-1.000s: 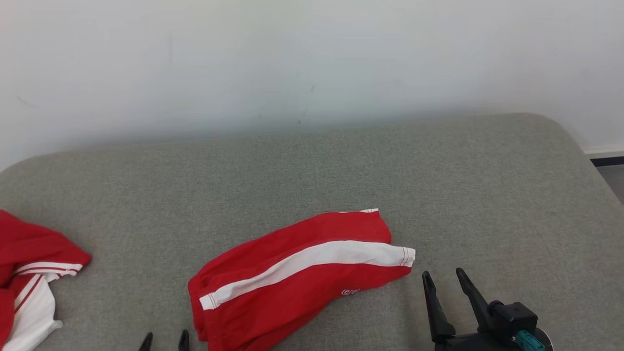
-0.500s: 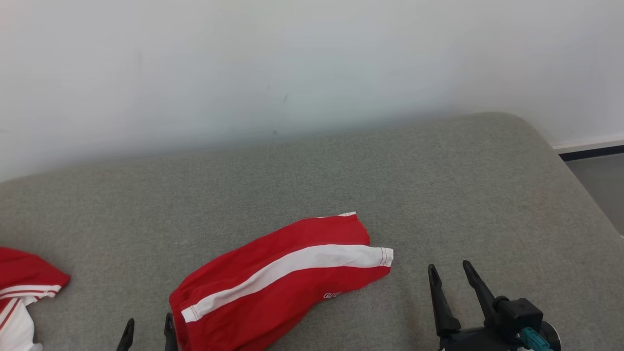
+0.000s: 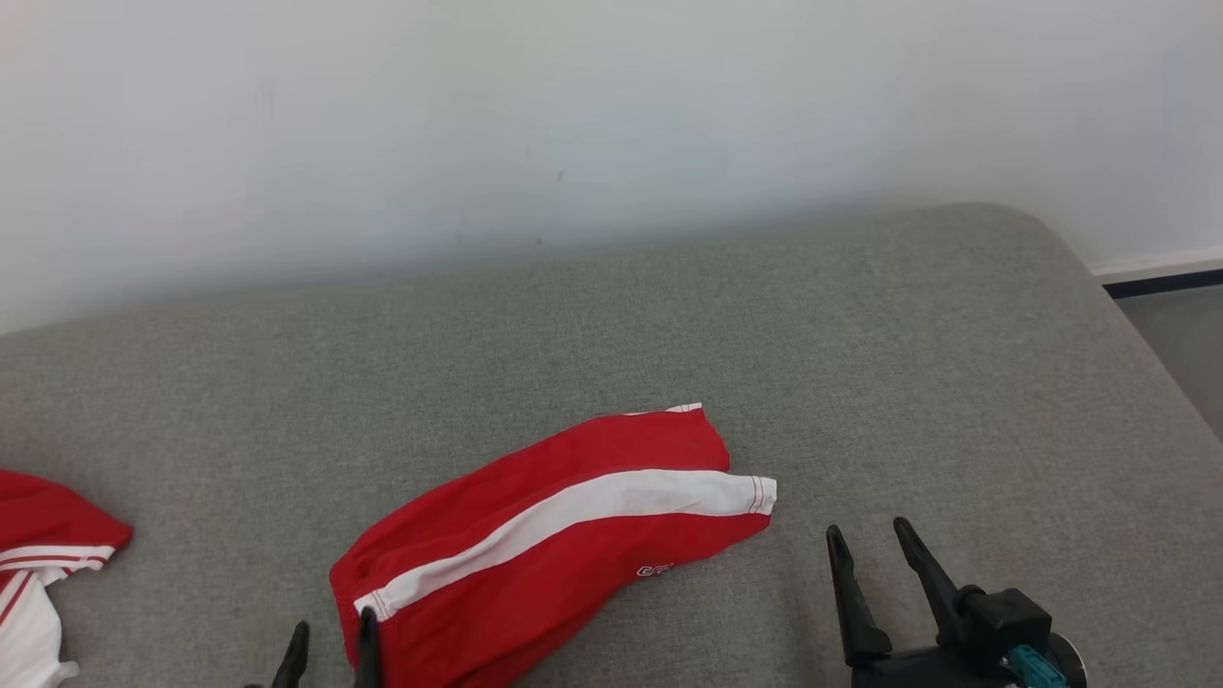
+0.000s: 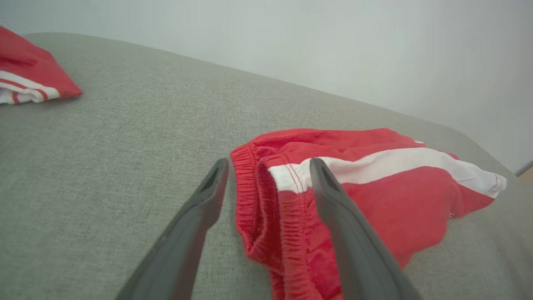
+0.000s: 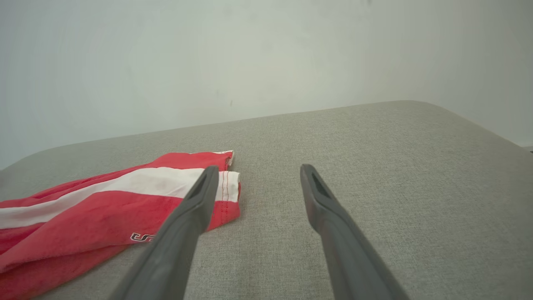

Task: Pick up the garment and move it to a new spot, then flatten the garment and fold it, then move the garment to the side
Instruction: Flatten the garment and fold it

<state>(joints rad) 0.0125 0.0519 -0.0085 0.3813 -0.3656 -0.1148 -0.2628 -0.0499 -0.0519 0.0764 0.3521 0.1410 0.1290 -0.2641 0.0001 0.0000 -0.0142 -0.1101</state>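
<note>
Item: red shorts (image 3: 564, 545) with a white side stripe, lying folded near the front of the grey padded surface (image 3: 860, 334).
Left hand (image 3: 332, 635): fingers apart, bracketing the elastic waistband end, apparently set for a pinch.
Right hand (image 3: 868, 535): fingers apart and empty, just beside the hem end, likely to take that end.
Second red-and-white garment (image 3: 38, 545): well apart, at the left.

Right of and behind the red shorts (image 3: 564, 535) the grey bench (image 3: 860, 334) lies open up to the wall (image 3: 611, 115); a second red-and-white garment (image 3: 48, 564) takes its left edge; the shorts' waistband sits between the left end effector's (image 3: 334, 621) parted fingers; the right end effector (image 3: 868, 527) stands over bare fabric.
</note>
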